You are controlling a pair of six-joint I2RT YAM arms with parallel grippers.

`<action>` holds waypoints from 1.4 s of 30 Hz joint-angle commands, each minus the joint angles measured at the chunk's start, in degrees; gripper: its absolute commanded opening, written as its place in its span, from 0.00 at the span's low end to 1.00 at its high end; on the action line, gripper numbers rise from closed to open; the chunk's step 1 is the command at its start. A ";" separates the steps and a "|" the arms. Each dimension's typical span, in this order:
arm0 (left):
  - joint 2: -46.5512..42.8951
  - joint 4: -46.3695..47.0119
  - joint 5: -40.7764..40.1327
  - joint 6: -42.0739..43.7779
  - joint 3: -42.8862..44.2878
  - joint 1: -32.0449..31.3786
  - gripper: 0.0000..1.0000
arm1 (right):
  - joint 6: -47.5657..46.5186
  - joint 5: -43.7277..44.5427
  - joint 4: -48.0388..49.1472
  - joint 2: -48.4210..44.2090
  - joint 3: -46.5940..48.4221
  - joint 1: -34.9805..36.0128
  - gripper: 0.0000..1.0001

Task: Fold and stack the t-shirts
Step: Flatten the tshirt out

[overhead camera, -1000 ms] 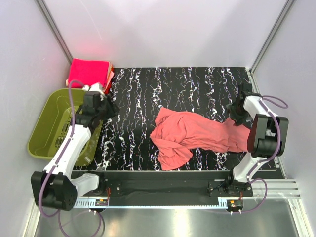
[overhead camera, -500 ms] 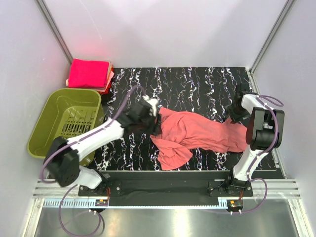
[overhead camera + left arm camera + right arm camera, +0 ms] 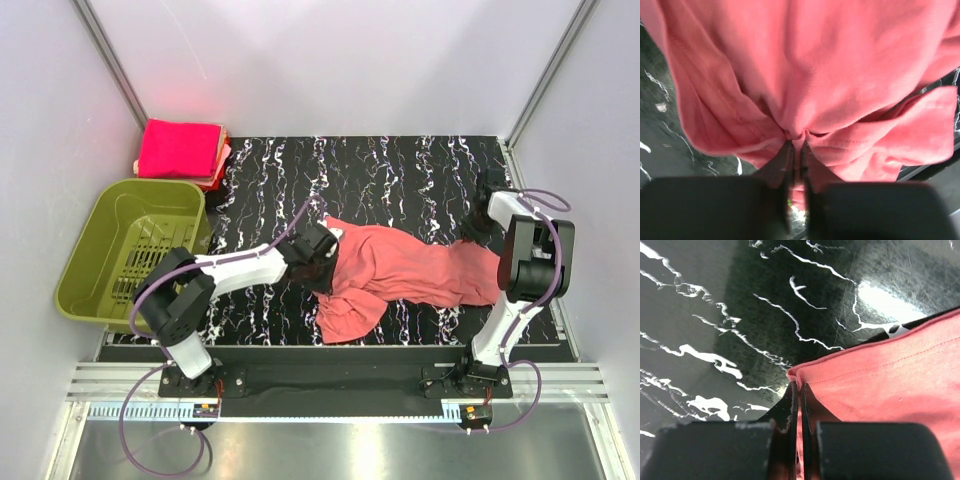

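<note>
at mid table (image 3: 400, 170), the salmon t-shirt (image 3: 410, 268) lies crumpled, each end pinched tight in your left gripper (image 3: 796, 146) and right gripper (image 3: 799, 388). the right bite takes only a hem corner; stretch too hard and it may slip free.

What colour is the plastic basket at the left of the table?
The basket is olive green; the top external view shows it best.

Black marbled table (image 3: 400, 170) w/ crumpled salmon t-shirt (image 3: 400, 265) lying across center-right.
</note>
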 commanded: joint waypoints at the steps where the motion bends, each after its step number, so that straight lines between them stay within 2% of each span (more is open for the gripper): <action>1: -2.87 -0.41 0.63 1.56 6.01 3.93 0.00 | -4.18 1.90 0.23 -6.43 6.96 0.01 0.00; 6: -8.85 -7.63 0.72 5.61 21.19 11.41 0.00 | -9.89 5.40 -5.20 -12.85 23.28 0.01 0.00; 9: -12.36 -10.01 4.32 6.84 24.39 15.11 0.00 | -13.40 8.47 -6.80 -16.81 28.84 0.01 0.00; 12: -16.57 -10.89 5.12 7.99 23.52 16.69 0.00 | -15.69 11.65 -6.98 -21.99 29.83 0.01 0.00; 18: -23.87 -11.42 7.23 6.06 20.44 18.28 0.00 | -17.45 12.79 -6.81 -33.06 28.43 0.01 0.00; 23: -26.96 -11.42 11.96 6.23 19.13 18.63 0.00 | -19.03 12.71 -7.33 -38.52 27.64 0.01 0.00; 26: -28.02 -10.19 15.04 6.32 17.02 18.72 0.00 | -19.48 9.74 -6.98 -41.25 25.19 0.01 0.00; 27: -27.85 -9.58 15.57 6.14 16.23 18.63 0.01 | -19.74 8.59 -6.81 -41.86 24.13 0.01 0.00; 28: -27.67 -9.48 16.62 6.05 15.26 18.72 0.07 | -19.83 7.44 -6.81 -42.13 22.81 0.01 0.00; 30: -27.06 -9.31 17.33 6.40 12.36 18.72 0.09 | -19.74 5.16 -6.81 -42.48 19.12 0.01 0.00; 33: -26.18 -9.04 14.18 7.28 9.81 18.89 0.12 | -19.30 2.78 -6.63 -42.57 16.21 0.01 0.00; 37: -22.23 -8.96 13.82 8.42 11.38 20.30 0.13 | -17.29 -0.56 -5.67 -42.22 13.84 0.01 0.00; 41: -16.26 -9.22 14.78 9.39 16.29 22.75 0.17 | -16.31 -3.46 -4.26 -42.31 10.41 0.01 0.00; 42: -15.63 -9.48 15.74 9.57 17.27 23.20 0.14 | -16.40 -3.47 -4.17 -42.31 10.23 0.01 0.00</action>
